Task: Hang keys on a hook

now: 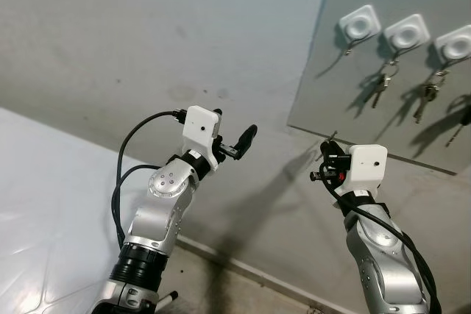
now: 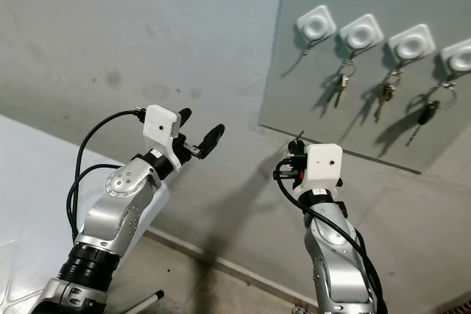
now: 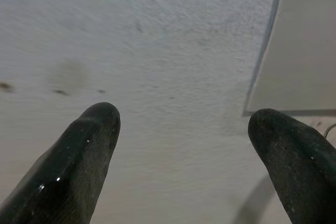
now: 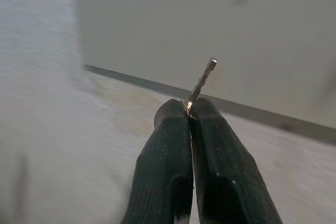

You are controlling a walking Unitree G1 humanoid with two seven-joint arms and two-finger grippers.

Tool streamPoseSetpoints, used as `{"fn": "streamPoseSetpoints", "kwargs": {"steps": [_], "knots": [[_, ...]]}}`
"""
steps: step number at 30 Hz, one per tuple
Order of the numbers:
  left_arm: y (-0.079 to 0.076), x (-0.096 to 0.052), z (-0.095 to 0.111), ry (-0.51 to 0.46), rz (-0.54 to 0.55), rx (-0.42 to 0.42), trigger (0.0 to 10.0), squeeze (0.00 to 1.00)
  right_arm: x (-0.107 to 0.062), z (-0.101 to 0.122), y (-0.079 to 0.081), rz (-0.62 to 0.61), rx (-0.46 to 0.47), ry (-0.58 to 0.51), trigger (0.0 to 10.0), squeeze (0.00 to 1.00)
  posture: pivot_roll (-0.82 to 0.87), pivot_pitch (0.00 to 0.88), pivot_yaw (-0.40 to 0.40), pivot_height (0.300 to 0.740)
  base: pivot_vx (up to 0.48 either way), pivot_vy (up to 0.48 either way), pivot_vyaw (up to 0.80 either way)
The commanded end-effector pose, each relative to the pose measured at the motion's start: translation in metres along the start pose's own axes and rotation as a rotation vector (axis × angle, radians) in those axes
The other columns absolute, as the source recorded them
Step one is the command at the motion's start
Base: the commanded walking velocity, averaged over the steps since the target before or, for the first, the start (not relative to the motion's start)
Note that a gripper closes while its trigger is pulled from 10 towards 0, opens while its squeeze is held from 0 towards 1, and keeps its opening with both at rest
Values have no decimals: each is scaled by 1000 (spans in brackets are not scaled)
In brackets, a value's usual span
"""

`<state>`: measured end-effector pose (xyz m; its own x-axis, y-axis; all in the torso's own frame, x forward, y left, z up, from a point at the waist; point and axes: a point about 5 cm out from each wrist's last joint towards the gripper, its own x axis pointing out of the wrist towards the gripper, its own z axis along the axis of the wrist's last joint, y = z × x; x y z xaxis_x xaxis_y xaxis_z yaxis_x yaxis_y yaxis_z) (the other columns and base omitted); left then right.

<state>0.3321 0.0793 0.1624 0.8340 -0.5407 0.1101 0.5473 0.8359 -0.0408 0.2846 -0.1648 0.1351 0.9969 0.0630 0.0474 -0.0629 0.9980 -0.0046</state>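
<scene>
Below the grey panel [image 2: 368,115] with its row of hooks, the right gripper [image 4: 189,109] pinches a key [image 4: 202,80] tight, tip aimed upward toward the empty leftmost hook [image 2: 318,26], while the left gripper [image 3: 184,124] hovers spread open beside the panel.

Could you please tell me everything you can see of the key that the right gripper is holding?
The key is a thin, brass-coloured metal piece, pinched between the shut black fingertips of the right gripper. Just a short, tilted end sticks out past them. It is held up below the grey board's lower edge, apart from it.
</scene>
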Motion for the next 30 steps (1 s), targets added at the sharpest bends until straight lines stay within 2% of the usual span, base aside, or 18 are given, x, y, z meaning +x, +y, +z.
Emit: {"fn": "streamPoseSetpoints", "kwargs": {"steps": [1,4,6,11,15,16,21,30], "knots": [[4,1,2,9,33,-34,10000,0,-1,6,-2,-7,-2,-17,10000,0,-28,0,-25,740,0,472,-700],[7,0,3,-10,72,-34,10000,0,-1,6,-2,-9,-5,-14,10000,0,-25,0,-29,740,0,264,-702],[9,1,2,15,100,-42,10000,0,-1,6,-2,-8,-4,-20,10000,0,-24,0,-30,740,0,0,-631],[12,2,3,39,133,-41,10000,0,-2,6,-1,3,-4,-19,10000,0,-22,0,-33,740,0,0,0],[9,2,9,18,94,20,10000,0,-3,6,1,18,-1,-18,10000,0,-22,0,-36,740,0,0,0],[4,2,12,12,53,84,10000,0,-3,7,3,43,-1,-23,10000,0,-21,0,-38,740,0,0,0],[-8,2,22,-21,-42,162,10000,0,-4,11,6,76,-9,-40,10000,0,-22,0,-41,740,0,0,0],[-12,-1,21,-20,-78,169,10000,0,-6,12,7,78,-5,-50,10000,0,-27,0,-37,740,0,0,0]]}}
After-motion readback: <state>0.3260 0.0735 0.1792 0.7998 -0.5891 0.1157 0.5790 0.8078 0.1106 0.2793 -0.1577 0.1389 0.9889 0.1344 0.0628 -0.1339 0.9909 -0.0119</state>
